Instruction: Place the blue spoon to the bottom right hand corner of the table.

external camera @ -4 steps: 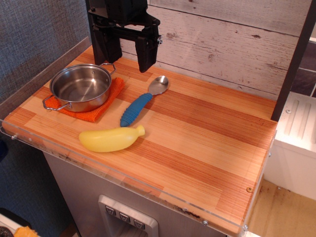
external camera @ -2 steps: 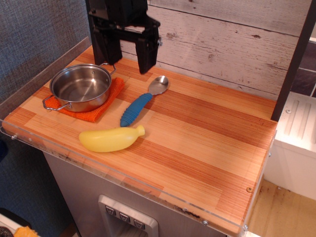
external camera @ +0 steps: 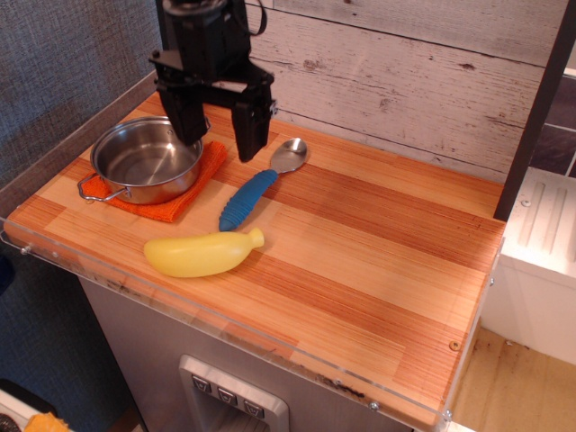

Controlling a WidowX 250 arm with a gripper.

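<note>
The blue spoon (external camera: 256,187) lies on the wooden table (external camera: 360,261), its silver bowl toward the back wall and its ribbed blue handle pointing toward the front left. My black gripper (external camera: 219,139) hangs open above the table, between the pot and the spoon's bowl. Its right finger (external camera: 251,130) is just left of the spoon's bowl; its left finger is over the pot's rim. It holds nothing. The table's bottom right corner (external camera: 432,396) lies far from the spoon.
A steel pot (external camera: 144,160) sits on an orange cloth (external camera: 184,193) at the left. A yellow toy banana (external camera: 203,254) lies in front of the spoon. A clear acrylic edge (external camera: 225,335) lines the table front. A wooden wall stands behind.
The gripper has moved down and slightly left and forward, from near the back wall to above the table beside the spoon's bowl. The spoon, pot and banana have not moved.
</note>
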